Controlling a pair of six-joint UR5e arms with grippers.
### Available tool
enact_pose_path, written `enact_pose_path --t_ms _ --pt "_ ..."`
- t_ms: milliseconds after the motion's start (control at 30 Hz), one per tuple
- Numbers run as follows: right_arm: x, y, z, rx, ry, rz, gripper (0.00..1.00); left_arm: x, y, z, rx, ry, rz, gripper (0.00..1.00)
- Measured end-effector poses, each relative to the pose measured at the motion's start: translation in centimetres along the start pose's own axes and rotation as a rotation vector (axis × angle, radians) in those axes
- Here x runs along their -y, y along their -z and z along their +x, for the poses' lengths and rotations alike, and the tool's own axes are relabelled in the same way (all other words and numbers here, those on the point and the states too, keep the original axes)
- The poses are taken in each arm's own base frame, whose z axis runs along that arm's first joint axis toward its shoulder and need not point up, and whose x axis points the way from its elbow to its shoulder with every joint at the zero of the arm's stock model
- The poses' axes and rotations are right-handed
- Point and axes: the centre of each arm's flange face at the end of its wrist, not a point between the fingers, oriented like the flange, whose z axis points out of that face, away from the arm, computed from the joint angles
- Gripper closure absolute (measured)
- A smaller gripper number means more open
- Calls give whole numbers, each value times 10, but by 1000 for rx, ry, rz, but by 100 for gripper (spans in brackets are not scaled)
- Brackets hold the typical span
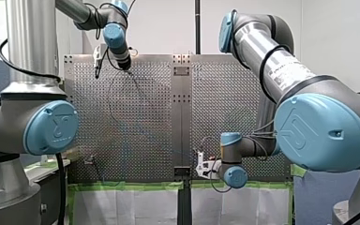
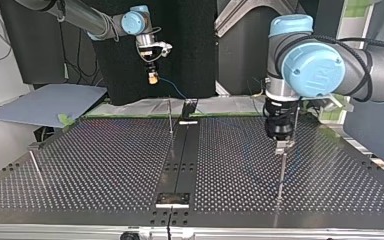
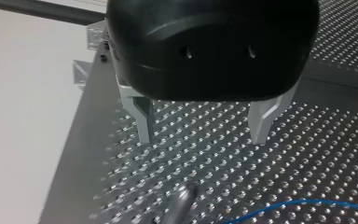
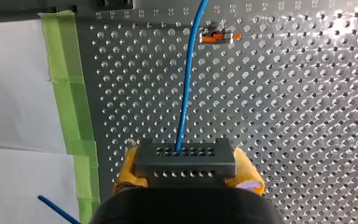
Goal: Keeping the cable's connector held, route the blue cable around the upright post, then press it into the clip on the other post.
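Observation:
My right gripper [image 4: 189, 179] has its yellow pads shut on a dark grey connector block [image 4: 185, 161]. The blue cable [image 4: 189, 79] leaves the block and runs ahead over the perforated plate. In the top view this gripper [image 2: 153, 78] hangs above the far edge, at the left, with the cable [image 2: 173, 88] trailing from it. My left gripper [image 3: 203, 135] is open, its metal fingers [image 3: 142, 121] spread just above the plate with nothing between them. It hovers over a thin upright post [image 2: 282, 172] at the top view's right. A stretch of cable [image 3: 298, 204] lies beside that post's blurred top [image 3: 179, 205].
A second thin post [image 2: 170, 117] stands near the plate's middle strip, and a third leaning post [image 2: 36, 167] at the top view's left. A small orange-and-grey clip piece [image 4: 219, 37] lies ahead of my right gripper. Green tape [image 4: 70, 93] lines the plate's edge.

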Motion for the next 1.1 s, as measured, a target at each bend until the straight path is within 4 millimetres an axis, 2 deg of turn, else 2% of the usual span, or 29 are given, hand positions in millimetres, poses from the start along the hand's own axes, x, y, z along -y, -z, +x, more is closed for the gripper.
enact_pose_path --t_ms 533,867,1000,1100 --pt "0 -1 1 -6 -4 4 100 62 -27 2 82 -116 -2 0" --pt "1 -2 1 -11 -4 8 100 109 -33 40 57 -228 44 0" --pt "1 -2 1 -11 -5 9 100 122 -36 53 56 -262 41 0" --pt "1 -2 1 -12 -5 9 100 125 -45 64 55 -287 25 0"
